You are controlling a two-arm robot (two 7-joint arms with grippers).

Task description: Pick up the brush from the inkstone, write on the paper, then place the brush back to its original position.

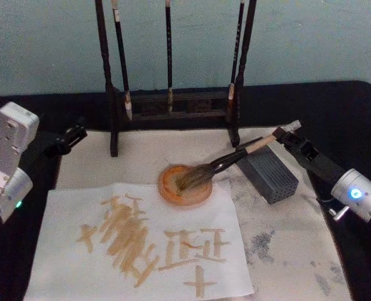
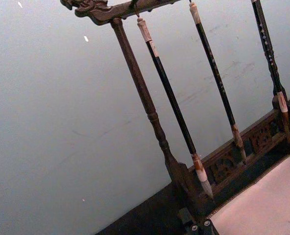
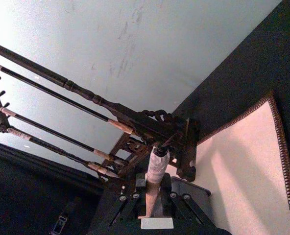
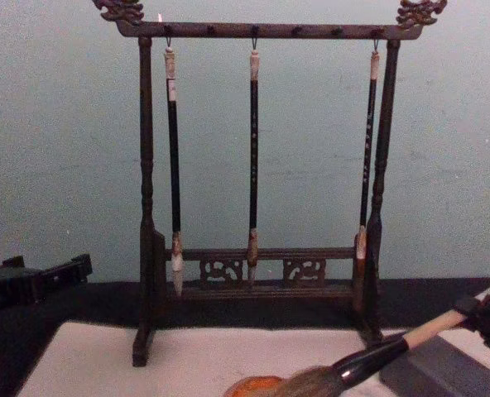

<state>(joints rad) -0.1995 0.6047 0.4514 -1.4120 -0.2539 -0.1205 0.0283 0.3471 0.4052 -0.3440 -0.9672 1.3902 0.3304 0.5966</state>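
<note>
Brush [image 1: 235, 160]: lies tilted at mid-mat [image 1: 286, 251], bristles in the orange inkstone [image 1: 172, 191], handle over the grey block [image 1: 273, 175].
Right gripper [image 1: 284, 133]: reaches in low from the mat's right edge, fingers clamped on the handle's end.
Paper [image 1: 66, 251]: mat's front-left corner, marked with tan strokes.
Left gripper [image 1: 74, 135]: parked at the mat's left edge, fingers apart, empty.

Slanted brush [image 1: 229, 162] on inkstone [image 1: 170, 195], marked paper [image 1: 73, 216]

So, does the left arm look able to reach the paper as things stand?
Probably yes: the left gripper hangs near the far left corner of the paper, and nothing stands between them.
</note>
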